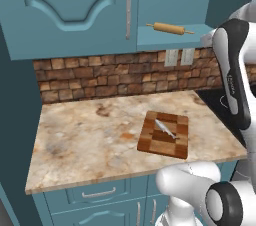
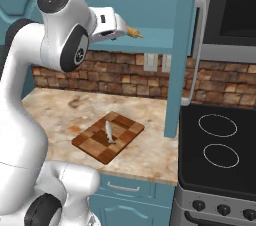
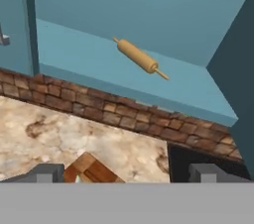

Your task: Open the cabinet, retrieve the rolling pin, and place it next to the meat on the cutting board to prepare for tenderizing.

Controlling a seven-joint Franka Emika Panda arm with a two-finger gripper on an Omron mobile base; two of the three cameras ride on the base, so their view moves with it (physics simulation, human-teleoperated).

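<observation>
The cabinet [image 1: 70,0] has its left door shut, while its right door [image 2: 182,45] stands swung out, edge-on. On the bare lower shelf [image 3: 99,67] lies the rolling pin [image 3: 140,58] [image 1: 170,28], tan, with thin peg handles. My gripper [image 3: 126,173] is open and holds nothing; it hangs in front of the shelf edge, short of the pin. In the right base view my hand [image 2: 112,24] hides most of the pin [image 2: 134,32]. Below, the cutting board [image 1: 164,134] [image 2: 107,137] rests on the counter with the pale meat [image 1: 165,129] [image 2: 109,131] on its middle.
A brick backsplash [image 1: 110,77] with outlets runs under the cabinet. The marble counter [image 1: 85,135] spreads left of the board. A black stove [image 2: 220,145] sits to the right, with a microwave [image 2: 230,10] above it. Teal drawers [image 1: 97,194] are below the counter.
</observation>
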